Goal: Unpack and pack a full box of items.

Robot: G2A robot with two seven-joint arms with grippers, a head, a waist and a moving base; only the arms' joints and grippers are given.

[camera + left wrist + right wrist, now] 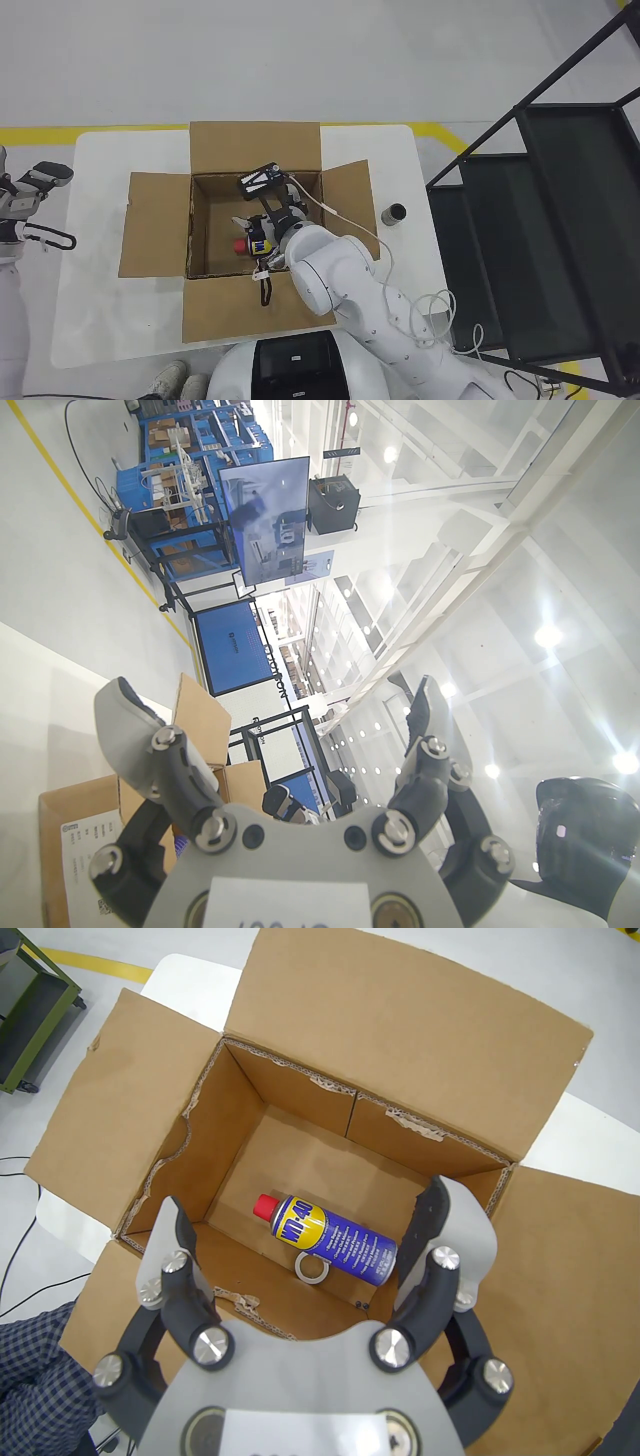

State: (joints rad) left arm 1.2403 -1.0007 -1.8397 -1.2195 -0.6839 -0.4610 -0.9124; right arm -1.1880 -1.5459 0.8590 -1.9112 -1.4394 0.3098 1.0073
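Observation:
An open cardboard box [158, 226] stands on the white table [400, 160] with its flaps folded out. On its floor lies a blue and yellow spray can [332, 1240] with a red cap, and a small white tape roll [311, 1271] touches its side. My right gripper [303, 1198] hangs open above the box opening, over the can, holding nothing; in the top view the right gripper [258, 222] sits over the box's middle. Off the table's left edge, my left gripper [42, 178] is open and empty. In its wrist view the left gripper [271, 687] points up at the ceiling, the box [85, 810] beside it.
A small dark cylinder [394, 214] stands on the table to the right of the box. A black metal shelf rack [540, 220] rises beyond the table's right side. A green cart [30, 1018] stands on the floor past one box flap.

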